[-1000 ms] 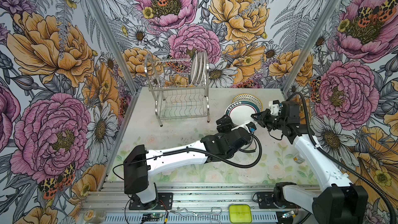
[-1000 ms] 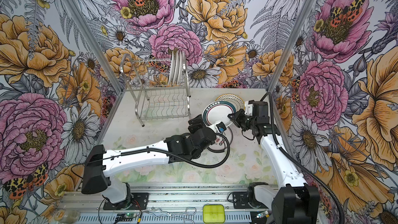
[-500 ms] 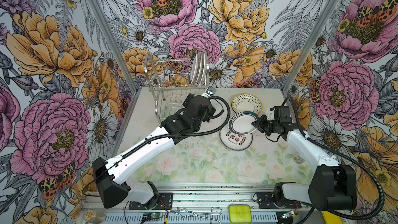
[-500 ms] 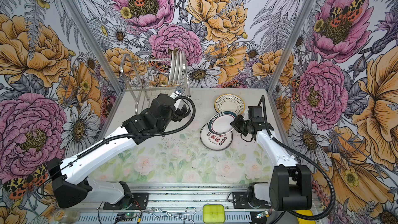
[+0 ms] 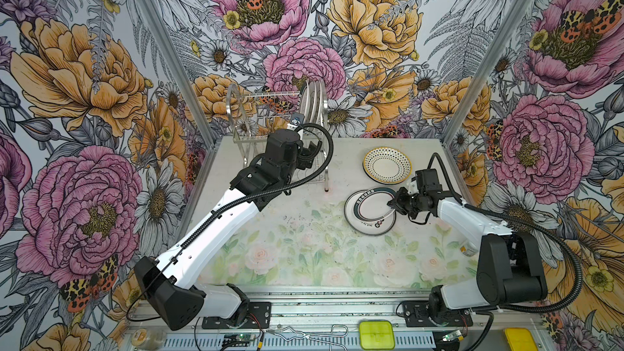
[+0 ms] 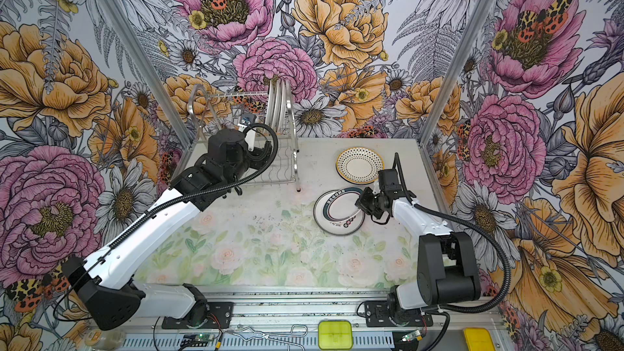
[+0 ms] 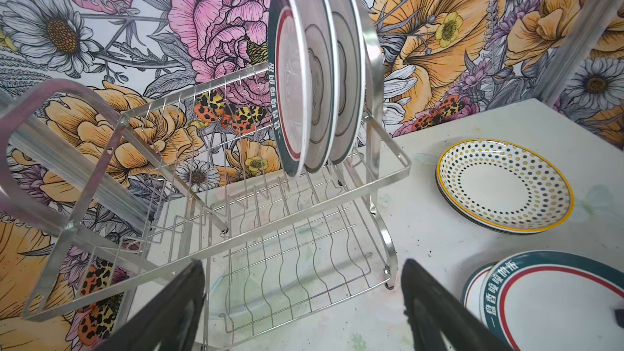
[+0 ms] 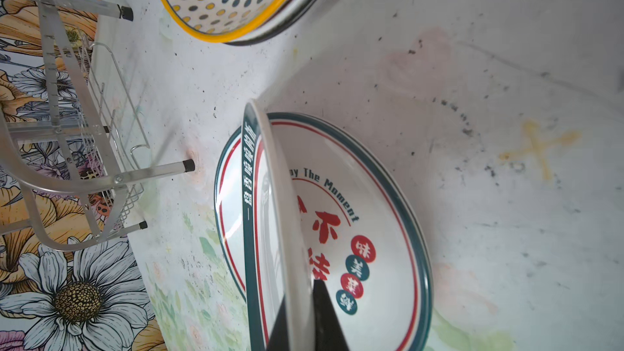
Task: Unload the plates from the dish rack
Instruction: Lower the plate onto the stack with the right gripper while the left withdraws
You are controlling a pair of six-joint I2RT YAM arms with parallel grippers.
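The right gripper (image 5: pixel 393 202) is over the table (image 5: pixel 304 248), at 3 o'clock from its middle. It reaches toward 9 o'clock and is clamped on the rim of the held plate (image 5: pixel 373 204), which has a teal-and-red band. In the right wrist view its fingers (image 8: pixel 326 319) pinch the rim from both faces. The held plate (image 8: pixel 270 217) slants, with the gripped 3 o'clock rim highest and the face turned up and a little toward 9 o'clock. Under it, the flat plates (image 5: pixel 378 228) lie face up in a low stack of the same pattern. Whether the held plate's low rim touches them cannot be told.

At 12 o'clock from that stack, close but apart, lie the dotted plates (image 5: pixel 387 165), the top one yellow-edged and face up.

At 10 o'clock from the flat plates, the left gripper (image 7: pixel 302 265) points toward 12 o'clock at the rack (image 5: pixel 233 104). Its jaws are spread wide and hold nothing, and its fingers (image 7: pixel 175 305) frame the lower tier.

The rack stands on its legs at the table's far edge, at 11 o'clock, with its long axis running 9 to 3. At the 3 o'clock end of its upper tier, three rack plates (image 7: pixel 314 79) stand on edge. Their rims run 6 to 12 and their faces point toward 9 o'clock.
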